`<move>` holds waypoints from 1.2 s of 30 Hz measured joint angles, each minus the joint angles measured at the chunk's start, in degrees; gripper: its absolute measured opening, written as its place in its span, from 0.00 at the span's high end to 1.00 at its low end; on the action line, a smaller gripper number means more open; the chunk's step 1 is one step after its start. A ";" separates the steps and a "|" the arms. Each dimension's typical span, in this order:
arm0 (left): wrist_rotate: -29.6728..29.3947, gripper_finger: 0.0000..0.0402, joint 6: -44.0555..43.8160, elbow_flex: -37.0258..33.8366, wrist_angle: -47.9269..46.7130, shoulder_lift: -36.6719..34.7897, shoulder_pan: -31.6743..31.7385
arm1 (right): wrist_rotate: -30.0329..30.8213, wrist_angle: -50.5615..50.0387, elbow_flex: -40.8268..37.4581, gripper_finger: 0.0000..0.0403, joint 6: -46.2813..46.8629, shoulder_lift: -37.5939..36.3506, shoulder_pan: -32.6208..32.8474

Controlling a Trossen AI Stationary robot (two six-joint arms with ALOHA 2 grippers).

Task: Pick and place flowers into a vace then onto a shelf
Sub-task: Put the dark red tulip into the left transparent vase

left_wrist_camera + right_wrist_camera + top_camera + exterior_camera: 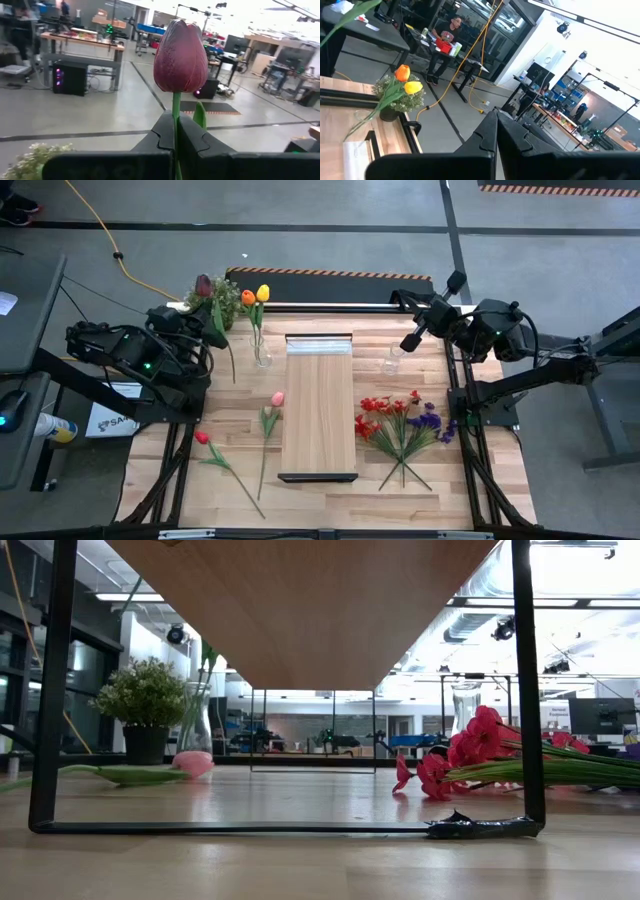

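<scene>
The dark red artificial tulip hangs pinched by its green stem in the left claw, just beside the clear glass vase holding yellow and orange tulips; keep it upright and lower the stem tip into that vase's mouth. The right claw, pressed together and empty, waits well apart from it

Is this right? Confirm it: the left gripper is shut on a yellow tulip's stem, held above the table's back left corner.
Not quite. The left gripper is shut on a dark red tulip, not a yellow one, as the left wrist view shows. The rest stands.
</scene>
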 joint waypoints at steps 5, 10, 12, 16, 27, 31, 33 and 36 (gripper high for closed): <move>-0.16 0.92 1.22 2.14 0.03 0.01 5.67 | -0.02 0.00 0.00 1.00 -2.14 0.00 -0.02; -0.17 0.92 1.39 3.09 2.60 -0.03 12.34 | -0.02 0.00 0.00 1.00 -2.21 0.00 -0.02; -0.19 0.92 2.08 3.10 3.90 0.07 15.20 | -0.02 0.00 0.00 1.00 -2.21 0.00 0.00; -0.12 0.92 4.02 3.15 8.69 1.70 20.82 | -0.02 0.00 0.00 1.00 -2.21 0.00 0.00; -0.04 0.92 5.78 3.11 14.32 9.15 31.02 | 0.59 -0.09 0.00 1.00 -3.61 0.00 0.00; -0.07 0.92 4.27 3.13 15.57 10.25 32.91 | 2.12 -0.12 0.00 1.00 -3.69 0.00 -0.01; 0.03 0.92 3.76 3.11 15.79 10.52 33.71 | 2.99 -0.16 0.00 1.00 -3.72 0.00 -0.01; -0.20 0.92 2.10 3.13 16.02 10.86 34.73 | 3.72 -0.36 0.00 1.00 -3.72 0.00 -0.01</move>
